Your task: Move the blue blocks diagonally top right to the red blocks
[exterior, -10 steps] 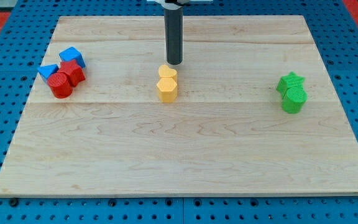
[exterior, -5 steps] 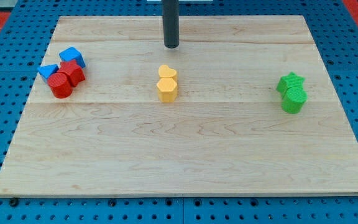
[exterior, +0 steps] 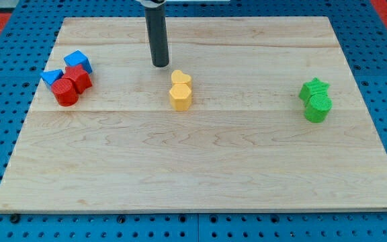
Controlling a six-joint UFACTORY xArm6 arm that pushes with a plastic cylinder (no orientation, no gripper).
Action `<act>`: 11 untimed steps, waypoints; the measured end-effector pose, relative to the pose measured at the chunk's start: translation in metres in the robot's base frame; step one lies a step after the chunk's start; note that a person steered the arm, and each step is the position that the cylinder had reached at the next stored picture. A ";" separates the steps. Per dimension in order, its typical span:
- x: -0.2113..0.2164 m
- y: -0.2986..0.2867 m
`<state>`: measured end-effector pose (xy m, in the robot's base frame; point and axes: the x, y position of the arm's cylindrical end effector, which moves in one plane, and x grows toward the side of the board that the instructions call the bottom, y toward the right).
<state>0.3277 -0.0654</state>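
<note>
Two blue blocks and two red blocks sit clustered at the view's left. A blue cube [exterior: 78, 60] touches the top of a red hexagonal block [exterior: 78, 78]. A blue triangular block [exterior: 52, 76] lies at the left of a red cylinder [exterior: 65, 92]. My tip [exterior: 160, 64] stands on the board near the view's top centre, well to the right of this cluster and just up-left of the yellow blocks. It touches no block.
A yellow heart block [exterior: 181, 79] and a yellow hexagonal block [exterior: 180, 96] stand together at the centre. A green star block [exterior: 314, 88] and a green cylinder [exterior: 318, 107] stand together at the right. The wooden board [exterior: 200, 168] lies on a blue pegboard.
My tip first moved up the view away from the yellow blocks, then left and slightly down. No block has moved.
</note>
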 end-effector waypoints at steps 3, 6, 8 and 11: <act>0.000 0.012; -0.085 -0.004; -0.079 -0.185; 0.055 -0.239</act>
<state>0.3831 -0.3042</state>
